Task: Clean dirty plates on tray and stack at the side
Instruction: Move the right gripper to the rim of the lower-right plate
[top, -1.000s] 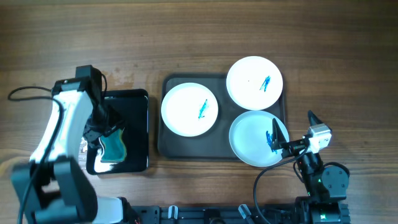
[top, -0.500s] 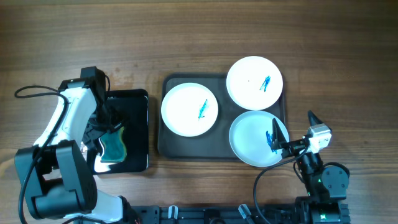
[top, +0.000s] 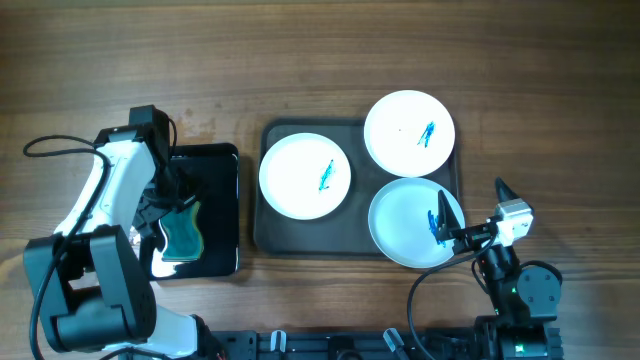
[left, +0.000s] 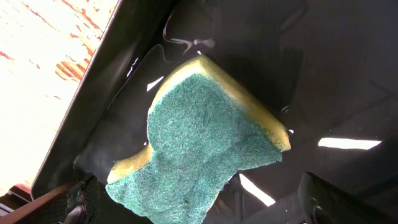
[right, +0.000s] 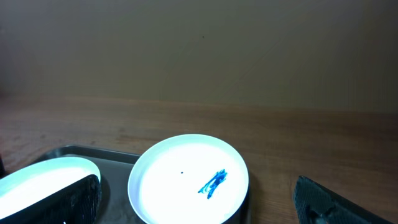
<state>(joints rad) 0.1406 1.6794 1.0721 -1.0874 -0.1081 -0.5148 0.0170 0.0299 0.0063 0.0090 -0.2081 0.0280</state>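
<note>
Three white plates lie on the dark tray (top: 262, 232), each with a blue ink smear: one at the left (top: 304, 176), one at the far right (top: 409, 133), one at the near right (top: 405, 225). My left gripper (top: 176, 208) is open over a green and yellow sponge (top: 184, 235) in the small black tray (top: 222, 170); in the left wrist view its fingers (left: 199, 210) straddle the sponge (left: 205, 143). My right gripper (top: 470, 207) is open and empty at the tray's near right corner. The right wrist view shows the far plate (right: 186, 177) beyond the fingers (right: 202, 214).
The black tray holding the sponge is wet and glossy (left: 311, 74). Bare wooden table (top: 320, 50) lies behind both trays and right of the dark tray. The left plate's edge (right: 37, 177) and the tray rim (right: 115, 155) show in the right wrist view.
The left arm shifted slightly over the sponge a second ago and has since held still. The right arm and the plates have not moved.
</note>
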